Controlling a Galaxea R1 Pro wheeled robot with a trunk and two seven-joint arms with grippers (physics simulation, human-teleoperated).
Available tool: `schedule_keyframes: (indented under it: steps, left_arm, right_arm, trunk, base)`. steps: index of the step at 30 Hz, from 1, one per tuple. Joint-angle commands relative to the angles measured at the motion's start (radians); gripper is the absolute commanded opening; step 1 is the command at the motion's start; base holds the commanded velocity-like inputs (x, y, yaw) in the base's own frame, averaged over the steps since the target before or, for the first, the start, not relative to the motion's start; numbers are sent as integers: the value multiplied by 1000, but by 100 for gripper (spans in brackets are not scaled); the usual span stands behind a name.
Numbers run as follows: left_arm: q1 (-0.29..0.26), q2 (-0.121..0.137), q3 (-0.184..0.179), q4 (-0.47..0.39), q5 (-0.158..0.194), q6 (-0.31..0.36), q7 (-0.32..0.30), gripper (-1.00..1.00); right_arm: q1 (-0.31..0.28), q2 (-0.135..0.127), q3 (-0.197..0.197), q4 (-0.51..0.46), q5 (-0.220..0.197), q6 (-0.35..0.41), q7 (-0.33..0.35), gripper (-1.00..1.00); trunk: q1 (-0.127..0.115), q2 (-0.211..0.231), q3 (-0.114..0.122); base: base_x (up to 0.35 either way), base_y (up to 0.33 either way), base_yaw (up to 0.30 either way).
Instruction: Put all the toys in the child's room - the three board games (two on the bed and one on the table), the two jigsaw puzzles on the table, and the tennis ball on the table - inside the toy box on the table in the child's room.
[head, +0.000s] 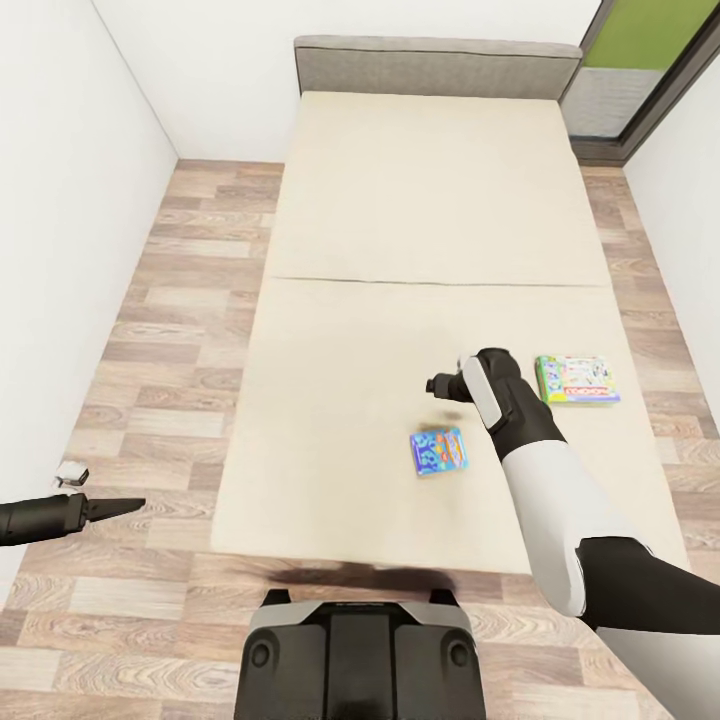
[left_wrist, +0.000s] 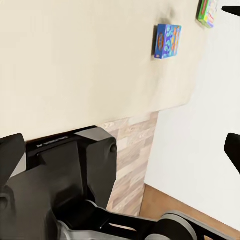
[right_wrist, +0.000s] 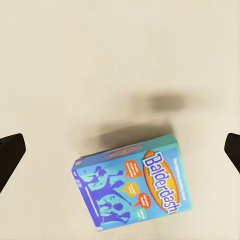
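Above the bed (head: 400, 300), the right end effector (head: 440, 386) is hovering, fingers apart, beside the blue board game (head: 439, 451) (lying flat); it should be centring over the box before descending.

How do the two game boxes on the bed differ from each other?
The blue game has a mostly blue cover; the green game is green and white. The blue one lies nearer the foot of the bed, just below the right gripper; the green one lies by the right edge. Both lie flat on the mattress.
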Motion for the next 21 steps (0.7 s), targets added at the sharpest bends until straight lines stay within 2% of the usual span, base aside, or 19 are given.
schedule_keyframes:
  steps: [1,21]
  left_arm:
    - [0,1,0,0,0,11,-4,100]
    - [0,3,0,0,0,11,-4,100]
  right_arm:
    - [0,1,-2,-1,-10,2,-9,100]
    - [0,1,-2,-1,-10,2,-9,100]
  trunk:
    - [1,-2,-3]
    - [1,-2,-36]
  base:
    - [0,0,0]
    - [0,0,0]
